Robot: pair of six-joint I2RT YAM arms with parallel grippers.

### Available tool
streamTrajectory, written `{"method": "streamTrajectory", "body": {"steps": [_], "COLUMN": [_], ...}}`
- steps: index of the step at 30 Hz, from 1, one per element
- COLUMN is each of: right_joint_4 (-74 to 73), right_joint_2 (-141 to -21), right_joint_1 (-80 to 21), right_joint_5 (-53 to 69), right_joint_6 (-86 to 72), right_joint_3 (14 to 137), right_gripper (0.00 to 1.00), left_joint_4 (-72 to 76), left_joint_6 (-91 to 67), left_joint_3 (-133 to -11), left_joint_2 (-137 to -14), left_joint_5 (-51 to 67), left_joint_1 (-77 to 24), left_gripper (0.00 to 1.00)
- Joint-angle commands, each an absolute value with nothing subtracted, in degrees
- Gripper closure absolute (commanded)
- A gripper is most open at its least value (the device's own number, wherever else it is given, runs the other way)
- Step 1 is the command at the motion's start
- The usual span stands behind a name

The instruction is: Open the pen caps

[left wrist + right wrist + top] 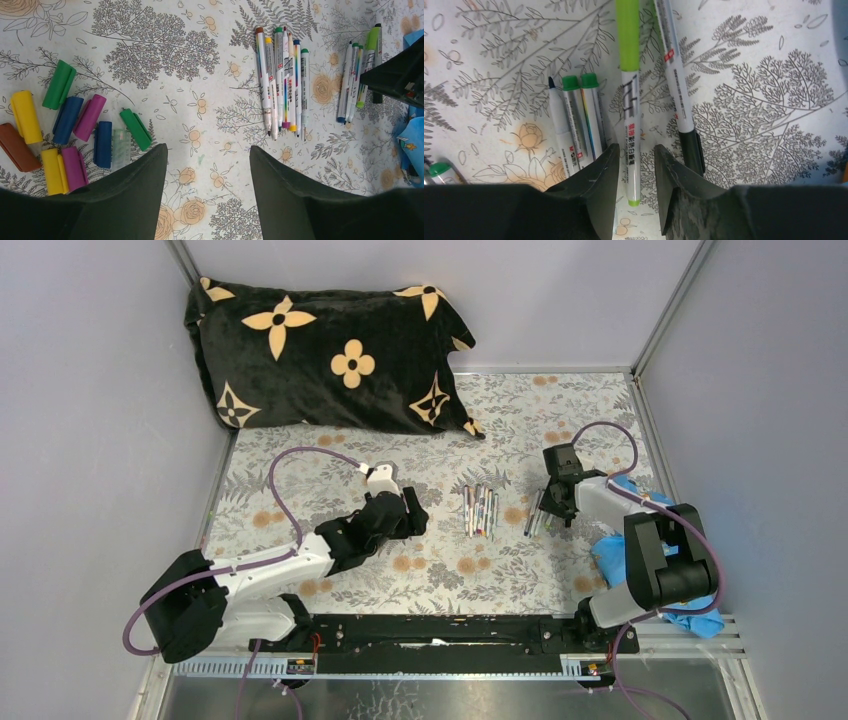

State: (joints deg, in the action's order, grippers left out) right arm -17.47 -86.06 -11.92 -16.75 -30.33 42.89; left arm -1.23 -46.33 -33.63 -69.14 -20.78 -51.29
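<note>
About 10 loose pen caps (75,132), smooth stubby plastic tubes in green, yellow, blue, magenta and brown, lie clustered on the flower-printed tabletop (560,400) near its middle. They are on the far side of the left claw (207,150) from the pens. That claw hangs above the print with its dark tapered fingers spread wide and nothing between them.

7 slim whitish pens (282,80) lie side by side at the tabletop's middle. A smaller bunch (355,75) lies toward the right edge, under the right claw (636,150). That claw's fingers stand narrowly apart around a lime-capped pen (629,90), with a gap on 1 side, so no firm pinch shows. A black-ended pen (679,90) lies just beside it.

A plush black pillow (320,350) with tan flowers fills the far left corner.
</note>
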Motion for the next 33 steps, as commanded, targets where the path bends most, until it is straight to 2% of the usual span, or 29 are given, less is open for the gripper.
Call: {"method": "streamTrajectory", "body": {"steps": [1,4,13,17,23,30,33], "right_joint_4": [-16.80,-16.45,-17.59,-18.75,-21.28,-24.18,-25.62], "right_joint_2": [-88.01,-89.12,-87.01,-83.22,-76.45,-66.85,-64.30], "right_joint_1": [-11.51,-11.47,-11.49,-11.50,-12.39,-17.39,-21.49], "right_joint_5": [-15.88,-15.64,-14.96,-14.01,-12.51,-7.33,-4.85], "right_joint_6": [-31.89,-32.48,-33.61,-33.26,-31.76,-28.94,-28.56], "right_joint_3": [43.71,43.45,41.95,41.49,41.45,42.59,43.67], "right_gripper": [0.62,0.65,0.89,0.90,1.00,1.00,1.00], "left_joint_4": [1.83,1.77,1.42,0.55,-3.06,-5.78,-5.63], "left_joint_6": [-45.75,-45.62,-45.93,-46.63,-47.25,-48.33,-49.41], "left_joint_3": [-32.82,-32.76,-32.55,-32.89,-35.08,-37.38,-37.60], "left_joint_2": [-68.29,-68.22,-68.05,-67.56,-66.76,-64.49,-63.54], "left_joint_5": [-20.87,-21.05,-21.55,-21.47,-20.90,-18.16,-15.59], "left_joint_1": [-50.87,-50.81,-50.70,-50.65,-50.62,-50.05,-49.40], "left_gripper": [0.32,0.32,0.32,0.32,0.31,0.27,0.23]}}
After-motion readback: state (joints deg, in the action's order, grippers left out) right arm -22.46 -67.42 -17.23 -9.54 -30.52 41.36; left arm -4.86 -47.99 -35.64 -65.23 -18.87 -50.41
